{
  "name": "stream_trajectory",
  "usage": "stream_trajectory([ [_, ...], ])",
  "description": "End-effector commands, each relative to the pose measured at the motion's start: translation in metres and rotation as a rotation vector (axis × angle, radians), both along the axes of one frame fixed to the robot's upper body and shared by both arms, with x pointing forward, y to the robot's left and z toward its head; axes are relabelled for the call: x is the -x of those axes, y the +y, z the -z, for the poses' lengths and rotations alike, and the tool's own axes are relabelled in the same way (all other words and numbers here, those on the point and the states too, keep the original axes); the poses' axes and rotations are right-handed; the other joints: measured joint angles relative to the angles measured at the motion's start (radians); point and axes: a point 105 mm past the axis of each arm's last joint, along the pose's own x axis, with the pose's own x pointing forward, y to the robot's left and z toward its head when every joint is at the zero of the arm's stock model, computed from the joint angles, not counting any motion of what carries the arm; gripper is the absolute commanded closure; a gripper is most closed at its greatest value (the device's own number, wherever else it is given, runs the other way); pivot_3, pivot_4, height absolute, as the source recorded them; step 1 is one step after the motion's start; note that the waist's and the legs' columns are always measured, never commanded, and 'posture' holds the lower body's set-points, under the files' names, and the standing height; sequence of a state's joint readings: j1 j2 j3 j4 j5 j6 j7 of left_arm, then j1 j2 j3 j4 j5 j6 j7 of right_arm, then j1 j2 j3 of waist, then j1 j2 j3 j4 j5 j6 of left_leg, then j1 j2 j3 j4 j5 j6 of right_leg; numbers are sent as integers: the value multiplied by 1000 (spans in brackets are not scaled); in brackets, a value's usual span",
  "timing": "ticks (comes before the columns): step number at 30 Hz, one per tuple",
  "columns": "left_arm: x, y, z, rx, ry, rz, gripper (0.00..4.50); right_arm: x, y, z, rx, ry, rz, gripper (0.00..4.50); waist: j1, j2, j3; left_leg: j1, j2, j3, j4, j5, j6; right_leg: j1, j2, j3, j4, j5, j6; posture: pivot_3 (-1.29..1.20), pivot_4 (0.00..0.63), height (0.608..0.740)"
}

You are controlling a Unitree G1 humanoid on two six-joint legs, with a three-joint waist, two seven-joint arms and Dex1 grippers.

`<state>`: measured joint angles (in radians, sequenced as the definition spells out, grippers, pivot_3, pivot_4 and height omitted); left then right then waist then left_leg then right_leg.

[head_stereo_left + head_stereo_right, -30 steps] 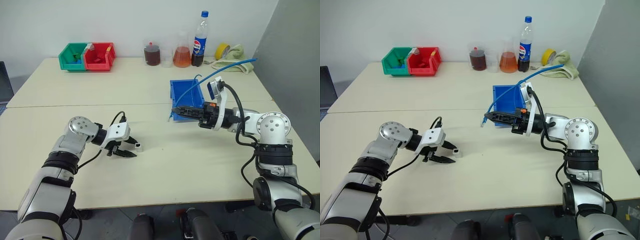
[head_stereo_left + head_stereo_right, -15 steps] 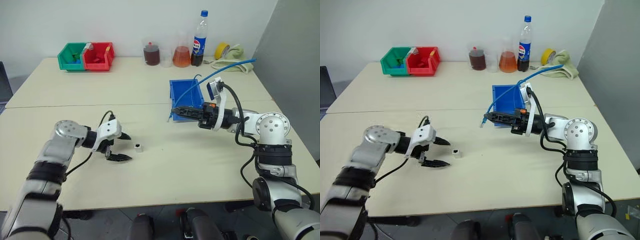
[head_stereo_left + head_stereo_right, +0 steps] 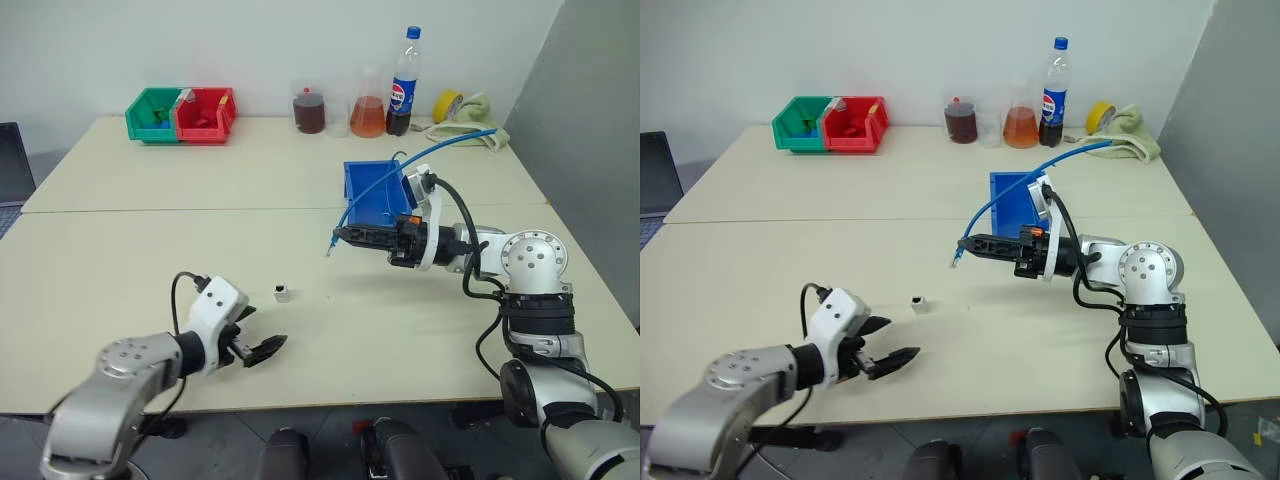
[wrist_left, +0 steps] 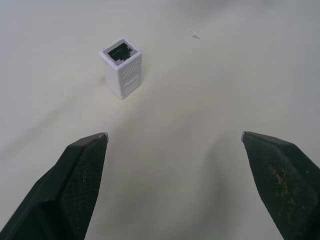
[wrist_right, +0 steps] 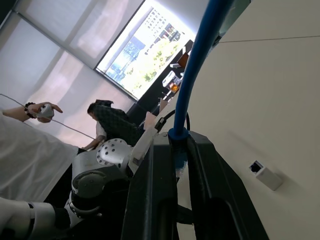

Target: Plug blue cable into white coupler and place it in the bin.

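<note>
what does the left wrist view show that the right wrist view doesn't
Left wrist view alone: the open left gripper, its fingers spread wide short of the upright white coupler, whose dark socket faces up.

Right wrist view alone: the right gripper shut on the blue cable, people beyond the table, and bright windows.

Both: the white coupler, standing free on the cream table.
</note>
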<state>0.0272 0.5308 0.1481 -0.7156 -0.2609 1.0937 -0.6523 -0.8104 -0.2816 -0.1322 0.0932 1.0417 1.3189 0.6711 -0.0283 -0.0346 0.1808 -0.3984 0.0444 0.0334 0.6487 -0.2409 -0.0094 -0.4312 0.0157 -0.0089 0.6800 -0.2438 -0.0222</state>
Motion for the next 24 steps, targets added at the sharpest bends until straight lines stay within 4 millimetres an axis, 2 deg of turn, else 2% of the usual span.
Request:
stream_trajectory([
  [1,-9,1,0,-51,-89,-257,10,4,1,-12,-16,-38,-36,4422,0,0,0,1,0,0,0,0,0,1,0,0,0,0,0,0,150,740],
  [4,-12,-7,5,-44,-108,-365,10,3,0,-12,-9,-36,-40,4422,0,0,0,1,0,0,0,0,0,2,0,0,-1,0,0,0,150,740],
  [9,-19,-9,10,-41,-140,-554,10,4,-3,-13,5,-33,-43,4422,0,-1,0,0,0,0,-1,0,0,2,0,0,-1,0,0,0,150,740],
  [18,-31,-38,10,-2,-173,-566,10,5,-8,-14,23,-34,-40,4422,-1,-1,0,0,-1,-1,-1,0,0,2,0,0,-1,0,0,0,150,740],
  [24,-41,-41,6,0,-204,-567,10,4,-8,-16,30,-40,-35,4422,-1,-1,0,0,-1,-1,-1,0,0,1,0,0,-2,0,0,0,150,740],
])
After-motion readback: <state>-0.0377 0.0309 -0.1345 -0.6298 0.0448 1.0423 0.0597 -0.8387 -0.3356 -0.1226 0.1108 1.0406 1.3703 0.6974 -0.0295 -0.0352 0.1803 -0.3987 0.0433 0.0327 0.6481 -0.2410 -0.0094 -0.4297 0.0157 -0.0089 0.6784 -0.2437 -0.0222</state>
